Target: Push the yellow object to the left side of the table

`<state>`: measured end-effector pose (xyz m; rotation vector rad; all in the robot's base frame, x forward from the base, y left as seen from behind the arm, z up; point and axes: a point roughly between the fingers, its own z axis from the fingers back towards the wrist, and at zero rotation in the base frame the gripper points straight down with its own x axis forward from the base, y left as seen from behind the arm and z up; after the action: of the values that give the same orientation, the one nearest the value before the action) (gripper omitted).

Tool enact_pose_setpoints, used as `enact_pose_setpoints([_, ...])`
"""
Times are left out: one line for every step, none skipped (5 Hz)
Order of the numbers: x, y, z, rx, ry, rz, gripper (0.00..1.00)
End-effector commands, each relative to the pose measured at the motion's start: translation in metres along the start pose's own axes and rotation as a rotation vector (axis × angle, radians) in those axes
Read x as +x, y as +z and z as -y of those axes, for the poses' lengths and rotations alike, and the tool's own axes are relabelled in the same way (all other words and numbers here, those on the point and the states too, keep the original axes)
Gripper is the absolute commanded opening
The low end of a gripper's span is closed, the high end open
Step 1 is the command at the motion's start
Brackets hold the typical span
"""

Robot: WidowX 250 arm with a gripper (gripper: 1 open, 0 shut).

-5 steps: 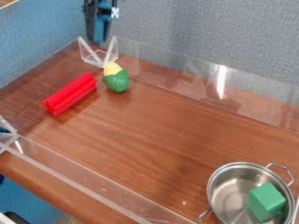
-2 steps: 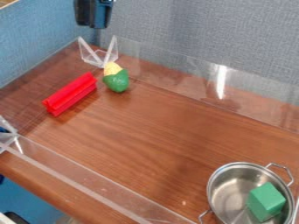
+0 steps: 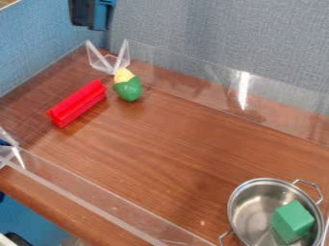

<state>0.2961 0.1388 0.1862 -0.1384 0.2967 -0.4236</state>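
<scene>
Yellow-and-green rounded toy (image 3: 126,86) sits near the far-left corner of the brown wood-grain table (image 3: 180,144), just beside the red rectangular block (image 3: 77,104). Dark gripper (image 3: 92,25) hangs above; can't tell if released or clenched.

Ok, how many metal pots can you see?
1: the pot at the table's near right corner, green cube inside.

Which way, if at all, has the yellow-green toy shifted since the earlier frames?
No visible shift: the toy sits at the same spot beside the upper end of the red block.
</scene>
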Motion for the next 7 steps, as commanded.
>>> enact_pose_setpoints([-0.019,0.019,0.003,0.059,0.03,0.054,1.0])
enact_pose_setpoints([-0.015,0.018,-0.015,0.051,0.044,0.036,0.0])
enact_pose_setpoints([-0.002,0.009,-0.045,0.046,0.058,0.013,1.0])
enact_pose_setpoints([0.009,0.003,-0.03,0.061,0.003,-0.005,1.0])
enact_pose_setpoints([0.009,0.012,-0.011,0.084,-0.033,0.008,1.0])
enact_pose_setpoints([0.002,0.023,0.009,0.119,-0.084,0.023,0.0])
enact_pose_setpoints([0.006,0.023,0.013,0.134,-0.126,0.022,1.0])
